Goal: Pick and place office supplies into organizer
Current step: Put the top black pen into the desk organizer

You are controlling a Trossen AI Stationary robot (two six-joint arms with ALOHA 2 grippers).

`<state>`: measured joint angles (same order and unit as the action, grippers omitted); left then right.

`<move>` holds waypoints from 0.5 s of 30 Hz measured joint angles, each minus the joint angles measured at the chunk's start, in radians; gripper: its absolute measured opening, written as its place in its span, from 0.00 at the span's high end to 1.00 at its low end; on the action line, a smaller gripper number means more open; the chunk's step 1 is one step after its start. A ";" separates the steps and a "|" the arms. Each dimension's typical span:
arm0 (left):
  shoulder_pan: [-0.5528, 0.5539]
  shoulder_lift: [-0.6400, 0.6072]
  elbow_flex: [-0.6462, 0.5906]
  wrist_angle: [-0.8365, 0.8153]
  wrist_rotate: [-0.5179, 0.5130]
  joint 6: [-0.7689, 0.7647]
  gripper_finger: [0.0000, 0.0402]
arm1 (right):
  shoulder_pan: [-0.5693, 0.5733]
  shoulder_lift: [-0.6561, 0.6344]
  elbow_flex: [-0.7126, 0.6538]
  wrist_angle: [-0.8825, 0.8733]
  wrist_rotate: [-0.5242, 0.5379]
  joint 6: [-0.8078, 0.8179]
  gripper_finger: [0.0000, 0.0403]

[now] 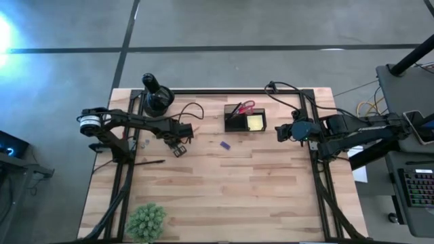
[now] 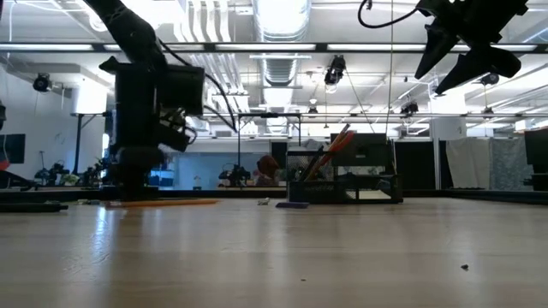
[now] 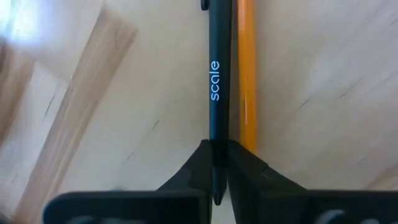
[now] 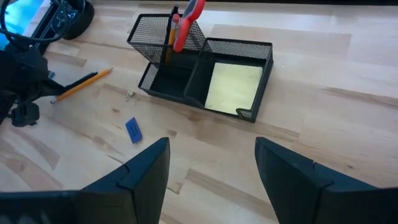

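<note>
- The left gripper [image 3: 216, 163] is down on the bench [image 1: 230, 183] near its left edge, its 2 fingers closed at the tip of the black pen [image 3: 219, 87], which lies flat on the wood.
- An orange pencil [image 3: 247, 74] lies touching the pen along its length, outside the fingers; in the right wrist view the pair shows as 1 dark and 1 orange line beside the left arm.
- The small purple piece [image 1: 225, 144] lies loose on the bench between the left gripper and the organizer [image 1: 245, 120], just in front of the organizer.
- The organizer stands at the middle of the bench's far edge. The red-handled scissors [image 4: 188, 18] stand upright in its tall mesh cup with an orange pencil beside them, and the yellow sticky-note pad [image 4: 233, 87] lies flat in the low tray.
- The right gripper [image 4: 211, 163] hangs above the bench's right edge, fingers partly open and holding nothing.
- Judged from this layout, the job is over half done: scissors, pad and 1 pencil are in; pen, the pencil beside it and the purple piece remain.
- Hard to read: whether the pen has left the wood at all, and a tiny pale speck near the organizer that cannot be identified.
- A round black object [image 1: 156, 97] and a green plant [image 1: 146, 221] sit apart from the work.
</note>
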<state>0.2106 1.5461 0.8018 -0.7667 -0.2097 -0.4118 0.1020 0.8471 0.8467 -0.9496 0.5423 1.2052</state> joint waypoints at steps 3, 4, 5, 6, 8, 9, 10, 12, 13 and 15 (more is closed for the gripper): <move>-0.007 -0.029 0.037 0.020 -0.030 0.000 0.99 | 0.000 0.000 0.000 0.000 0.000 -0.001 0.44; -0.008 -0.039 0.046 0.011 -0.041 -0.001 0.99 | 0.000 0.000 0.000 0.000 0.000 -0.001 0.44; -0.011 -0.043 0.056 0.005 -0.057 -0.001 0.99 | 0.000 0.000 0.000 0.000 0.000 -0.001 0.44; -0.015 -0.045 0.068 0.005 -0.076 -0.001 0.99 | 0.000 0.000 0.000 0.000 0.000 -0.002 0.44; -0.026 -0.062 0.092 0.003 -0.099 -0.002 0.99 | 0.000 0.000 0.000 -0.002 0.000 -0.002 0.44; -0.032 -0.074 0.107 0.001 -0.108 -0.002 0.99 | 0.000 0.000 0.000 -0.003 0.000 -0.002 0.44; -0.039 -0.086 0.122 0.014 -0.115 -0.001 0.99 | 0.000 0.000 0.000 -0.003 0.000 -0.005 0.44; -0.059 -0.109 0.147 0.063 -0.137 0.000 0.99 | 0.000 0.000 0.000 -0.004 0.000 -0.010 0.44; -0.070 -0.124 0.156 0.101 -0.147 0.000 0.99 | 0.000 0.000 0.000 -0.005 0.000 -0.012 0.44; -0.097 -0.156 0.170 0.259 -0.164 0.026 0.99 | 0.000 0.000 0.000 -0.007 0.000 -0.013 0.44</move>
<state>0.1139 1.3905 0.9714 -0.5076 -0.3732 -0.3861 0.1020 0.8471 0.8467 -0.9564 0.5423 1.1923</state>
